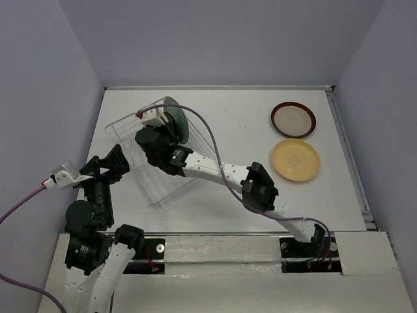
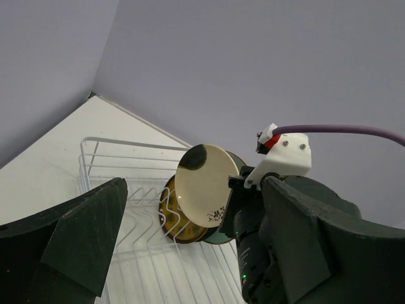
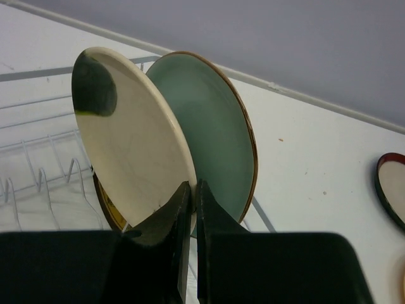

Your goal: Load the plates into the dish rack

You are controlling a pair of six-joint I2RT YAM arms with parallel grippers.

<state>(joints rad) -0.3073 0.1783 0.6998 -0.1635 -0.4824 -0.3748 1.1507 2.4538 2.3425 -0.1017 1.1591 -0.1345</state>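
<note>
The white wire dish rack (image 1: pixel 128 130) stands at the left of the table. A mint-green plate (image 1: pixel 178 121) stands upright at its far end, and a small yellow patterned plate (image 2: pixel 172 220) stands in the tines beside it. My right gripper (image 3: pixel 193 185) is shut on the rim of a cream plate (image 3: pixel 134 142) with a dark patch at its edge, holding it upright just in front of the mint-green plate (image 3: pixel 215 133). My left gripper (image 1: pixel 107 164) is open and empty at the rack's near left side. The black plate is not in view.
A red-rimmed beige plate (image 1: pixel 293 119) and a plain orange-yellow plate (image 1: pixel 295 160) lie flat at the right of the table. The right arm stretches diagonally across the table to the rack. Walls close in the back and both sides.
</note>
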